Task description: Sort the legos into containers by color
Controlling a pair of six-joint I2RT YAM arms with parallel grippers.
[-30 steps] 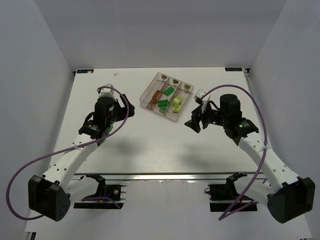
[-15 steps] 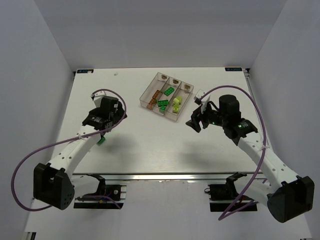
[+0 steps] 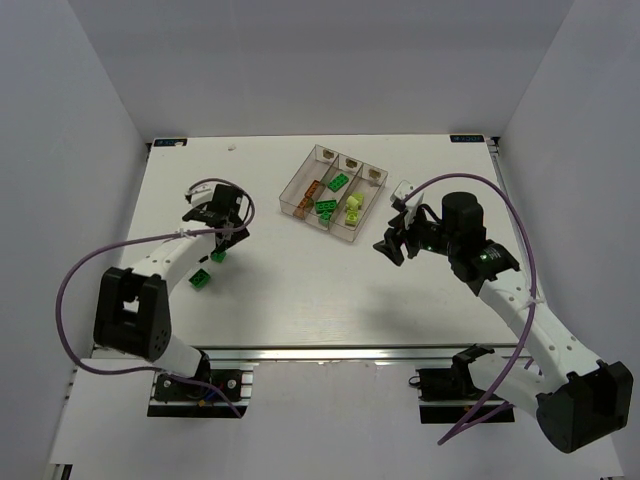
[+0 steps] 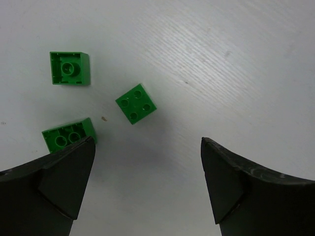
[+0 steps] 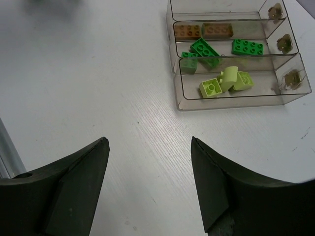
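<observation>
Three bright green legos (image 4: 137, 103) lie loose on the table in the left wrist view, another (image 4: 70, 68) farther off and one (image 4: 68, 135) at my left fingertip. My left gripper (image 4: 147, 182) is open and empty just above them. In the top view two of them (image 3: 218, 255) show below the left gripper (image 3: 222, 232). The containers (image 3: 345, 238) hold orange-brown bricks (image 5: 187, 30), green bricks (image 5: 204, 48) and yellow-green bricks (image 5: 210, 87), one colour per bin. My right gripper (image 5: 150, 182) is open and empty, short of the tray's (image 5: 231, 102) near side.
A second loose green brick (image 3: 202, 280) lies nearer the front left. White walls enclose the table on three sides. A purple cable loops off each arm. The tan marks (image 5: 293, 77) sit at the bins' far ends.
My left arm has folded in, and its gripper now points down over the loose green bricks on the left of the table. The right gripper has barely moved.
</observation>
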